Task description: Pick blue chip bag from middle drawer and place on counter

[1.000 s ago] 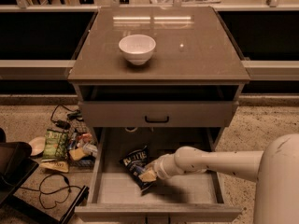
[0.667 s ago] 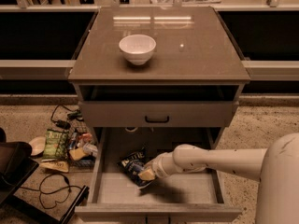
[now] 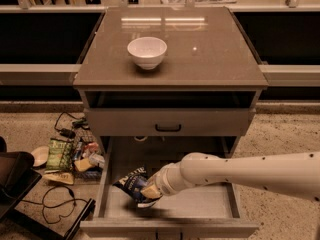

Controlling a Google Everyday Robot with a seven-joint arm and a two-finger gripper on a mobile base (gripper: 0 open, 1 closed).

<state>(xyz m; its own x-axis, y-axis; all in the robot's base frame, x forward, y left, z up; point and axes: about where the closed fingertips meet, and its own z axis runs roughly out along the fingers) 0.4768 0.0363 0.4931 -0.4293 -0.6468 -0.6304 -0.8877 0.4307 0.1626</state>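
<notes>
Since 1 second ago the pincer (image 3: 150, 190) and blue chip bag (image 3: 131, 185) have shifted together toward the lower left inside the middle drawer (image 3: 200, 204) (clenched or not, I cannot tell). The bag is probably held; lifting to the bench (image 3: 215, 59) remains.

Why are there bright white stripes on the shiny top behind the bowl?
Camera view: the glossy counter mirrors lights as pale stripes beyond the white bowl, plus one small bright dot to the bowl's right. Same camera view, lower down: the middle drawer is dimmer, with a dark shadow on its floor just below the hand, which is at the blue chip bag.
</notes>
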